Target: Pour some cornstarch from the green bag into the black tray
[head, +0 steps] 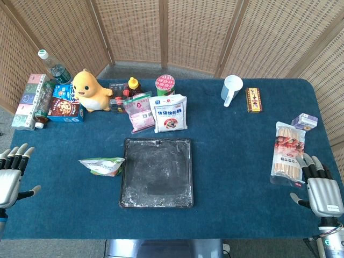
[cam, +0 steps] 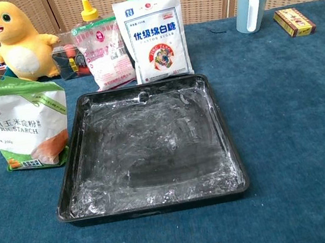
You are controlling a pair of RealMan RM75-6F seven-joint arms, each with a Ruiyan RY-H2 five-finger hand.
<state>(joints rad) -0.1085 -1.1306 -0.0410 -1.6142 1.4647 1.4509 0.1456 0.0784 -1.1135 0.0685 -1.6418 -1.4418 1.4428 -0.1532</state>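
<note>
The green cornstarch bag stands on the bench at the black tray's nine o'clock, just beside it. Left hand and right hand rest at the edges, fingers spread, holding nothing.

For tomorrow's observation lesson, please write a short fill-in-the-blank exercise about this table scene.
1. The cornstarch bag stands just ____ of the black tray.
2. The tray's floor is smeared with ____ powder.
3. Both the left hand and right hand hold ____.

Answers: left; white; nothing
</note>
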